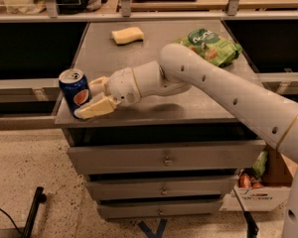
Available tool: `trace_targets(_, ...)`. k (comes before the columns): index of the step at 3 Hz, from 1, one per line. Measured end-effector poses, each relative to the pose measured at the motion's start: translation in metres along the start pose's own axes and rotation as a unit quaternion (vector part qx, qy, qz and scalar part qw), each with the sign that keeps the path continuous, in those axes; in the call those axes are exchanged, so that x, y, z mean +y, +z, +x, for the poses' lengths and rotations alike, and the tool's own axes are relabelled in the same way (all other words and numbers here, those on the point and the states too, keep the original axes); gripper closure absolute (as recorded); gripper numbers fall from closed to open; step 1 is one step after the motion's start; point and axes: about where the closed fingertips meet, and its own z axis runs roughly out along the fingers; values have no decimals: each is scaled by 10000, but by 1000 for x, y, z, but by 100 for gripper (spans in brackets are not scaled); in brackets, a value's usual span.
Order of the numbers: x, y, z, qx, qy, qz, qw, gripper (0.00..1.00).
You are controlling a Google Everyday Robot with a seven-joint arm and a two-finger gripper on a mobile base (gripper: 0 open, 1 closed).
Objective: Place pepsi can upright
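Observation:
The pepsi can (73,90) is dark blue with a silver top and stands upright at the front left corner of the grey cabinet top (154,58). My gripper (87,99) reaches it from the right, low over the surface. It is closing, about a third open, with one cream finger (97,85) behind the can and the other finger (95,108) in front, its tip at the can's base. The can sits partly between the two fingers.
A yellow sponge (127,34) lies at the back of the cabinet top. A green snack bag (209,44) lies at the back right. The can is close to the left and front edges. Drawers (164,157) are below and a cardboard box (258,190) is on the floor at right.

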Motion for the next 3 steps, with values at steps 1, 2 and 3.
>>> trace_targets(1, -2, -2, -5, -52, 6, 19, 10000, 86)
trace_targets(2, -14, -14, -18, -45, -85, 166, 9998, 100)
trace_targets(3, -32, -26, -30, 30, -193, 302, 9994, 100)
